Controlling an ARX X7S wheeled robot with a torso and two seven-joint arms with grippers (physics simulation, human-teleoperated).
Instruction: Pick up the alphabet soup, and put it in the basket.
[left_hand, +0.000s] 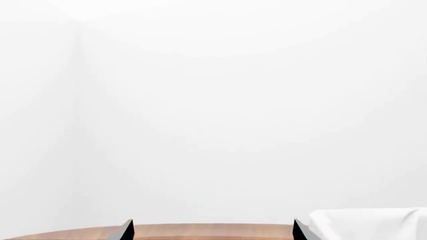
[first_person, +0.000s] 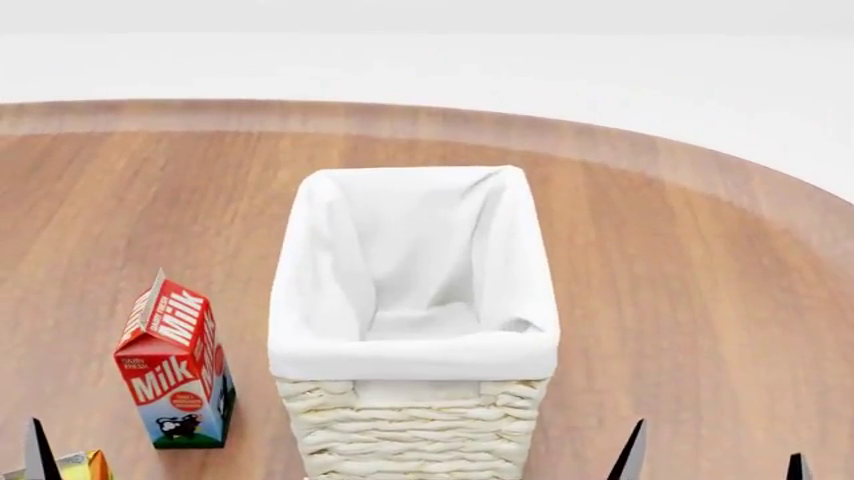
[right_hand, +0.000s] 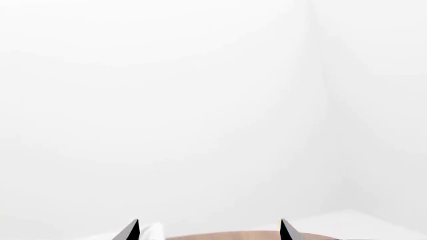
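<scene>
At lower centre of the head view stands the basket (first_person: 414, 330), upright on the round wooden table (first_person: 667, 260), its long axis running away from you toward the top of the frame. Cream wicker shows on the near wall; a white cloth lining folds over the rim, and nothing shows inside it.

Note: you cannot see the alphabet soup in any of the three views. No can shows on the visible table. A scrap of a yellow and orange thing (first_person: 83, 466) pokes in at the lower left corner, just beside the left fingertip; too little shows to name it. The milk carton (first_person: 176, 372) stands just left of the basket, red, white and blue, upright, apart from the wicker.

Left gripper (left_hand: 213, 231): two dark tips well apart in its wrist view, nothing between them, so read it as spread and empty. The lining shows at lower right of that frame. Right gripper (right_hand: 208, 231): same, tips parted and empty, a corner of lining at lower left of its frame. In the head view both right tips show at lower right, one left tip at lower left.

Judgement: the basket sits between the arms, nearer the right one. Which arm is nearer the soup you cannot tell yet. You likely need to tilt the head down or back off to find the can first.
</scene>
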